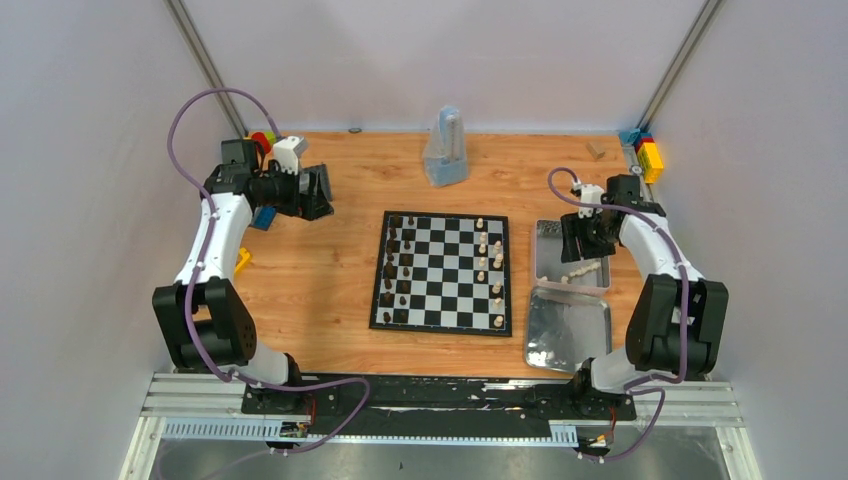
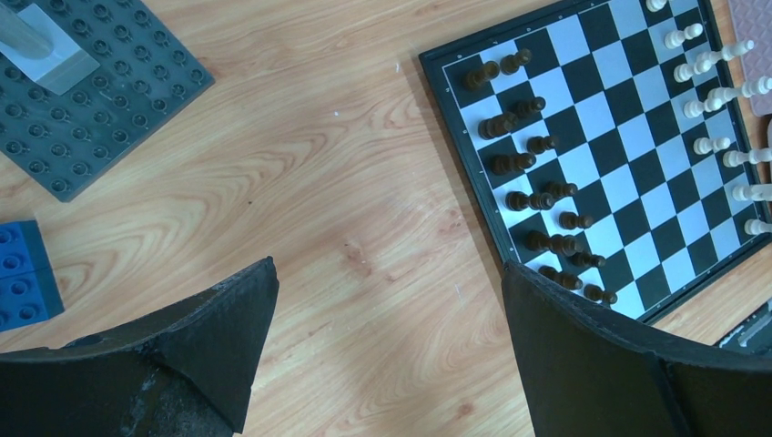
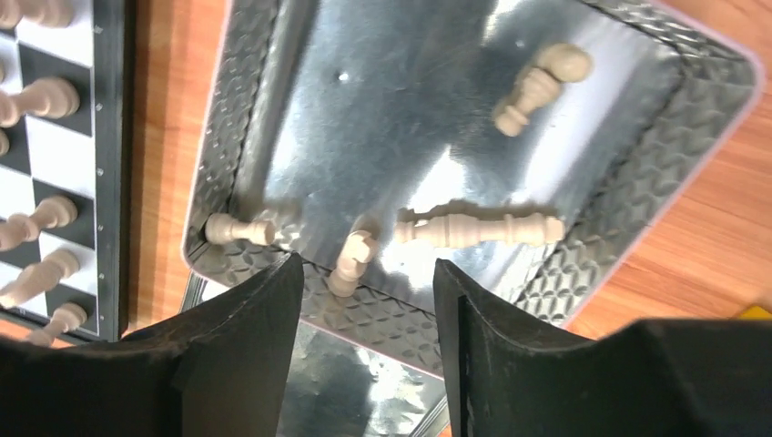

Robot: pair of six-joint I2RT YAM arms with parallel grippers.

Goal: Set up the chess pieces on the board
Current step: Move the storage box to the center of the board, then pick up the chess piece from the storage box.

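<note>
Table (image 2: 346, 228) – wood-grain, smooth, slight sheen. Board (image 2: 628, 137): smooth blk/wht checks, low gloss. Pale chess pieces (image 3: 478, 228) look like bare turned wood, matt; dark chess pieces (image 2: 514, 162) stained, semi-gloss. Tray (image 3: 637, 164) – shiny metal, mirror-smooth floor, embossed diamond texture on walls. Baseplate (image 2: 100, 109) & blue block (image 2: 23, 273): studded plastic. Right gripper (image 3: 367, 273): matt blk, grainy.

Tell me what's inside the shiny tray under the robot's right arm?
Pale chess pieces lie on their sides in the metal tray: at least four, one longer. The right arm's jaws cover its near rim, so more could hide there.
</note>
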